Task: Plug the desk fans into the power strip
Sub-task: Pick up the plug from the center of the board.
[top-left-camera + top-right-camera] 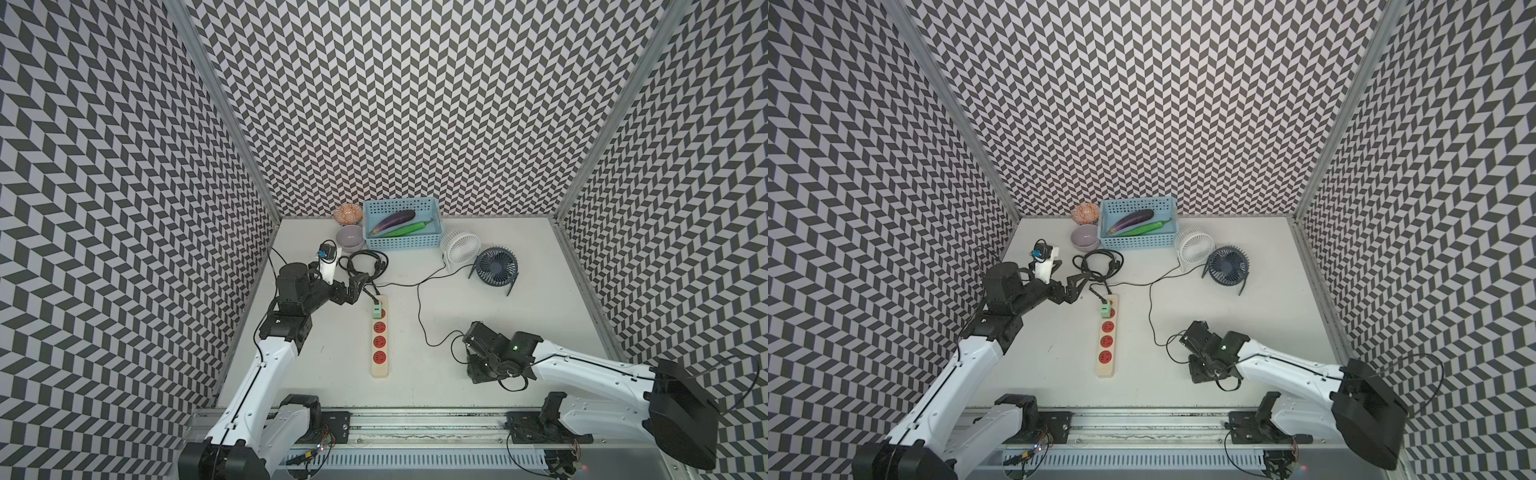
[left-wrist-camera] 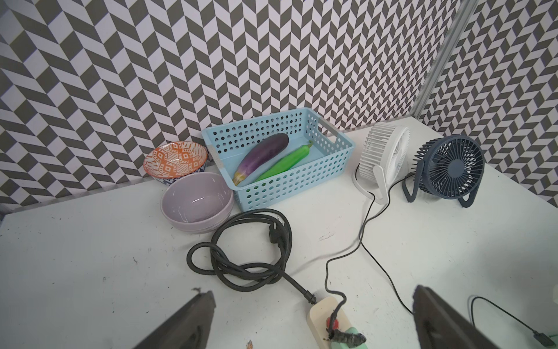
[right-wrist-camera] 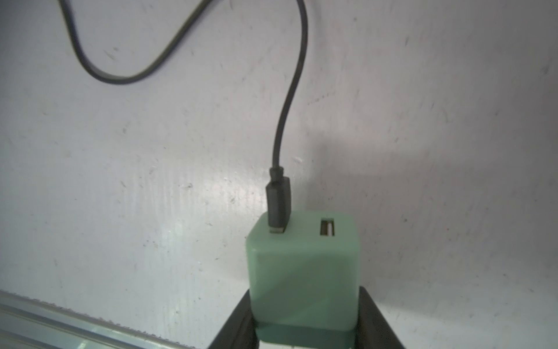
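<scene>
To the right of the power strip, well apart, the right gripper is clenched on a green adapter with a black cable plugged in. The strip's long axis runs away from the robot. A second adapter fills its far socket, and three nearer ones look free. The left gripper, spread wide and empty, hovers at the strip's far end, so the leftward carry likely falls to the right arm.

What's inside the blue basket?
Inside the blue basket lie a purple eggplant and a long green vegetable, side by side. Anything beneath them is hidden.
</scene>
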